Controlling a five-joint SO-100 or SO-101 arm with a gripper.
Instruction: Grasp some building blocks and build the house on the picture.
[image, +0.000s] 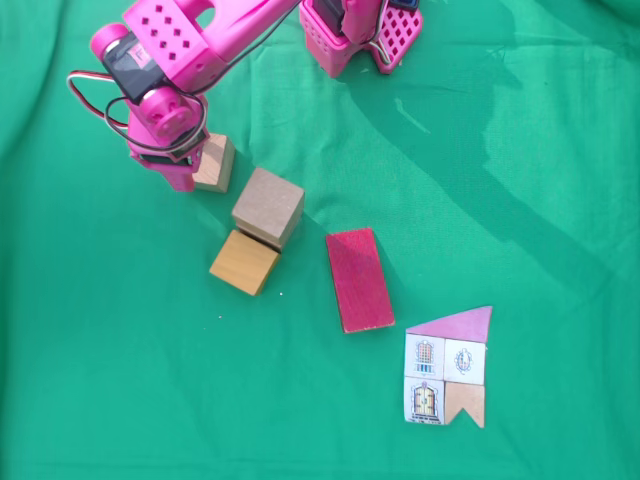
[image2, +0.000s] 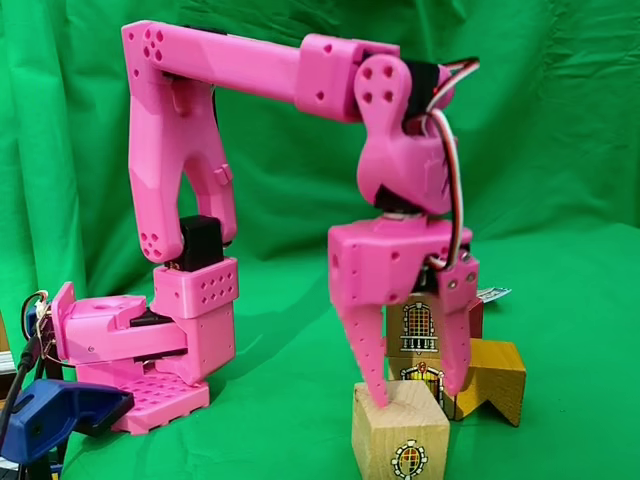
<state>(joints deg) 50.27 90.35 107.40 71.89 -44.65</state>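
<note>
Reaching down at upper left in a fixed view, the pink gripper (image: 180, 170) sits against the left side of a pale cube (image: 215, 163). In another fixed view the gripper (image2: 415, 392) has its fingers (image2: 366, 350) spread, one tip touching the cube's (image2: 400, 432) top edge, the other hanging behind it; nothing is pinched. A second pale cube (image: 268, 206) lies just right and below the first, touching the orange-brown cube (image: 245, 262) at its lower edge. The dark-red flat block (image: 359, 279) lies apart to the right, angled on the green cloth (image: 120, 400). The paper house picture (image: 448, 368), with pink roof, white window squares and a tan notched square, lies flat at lower right, near the red block's end.
</note>
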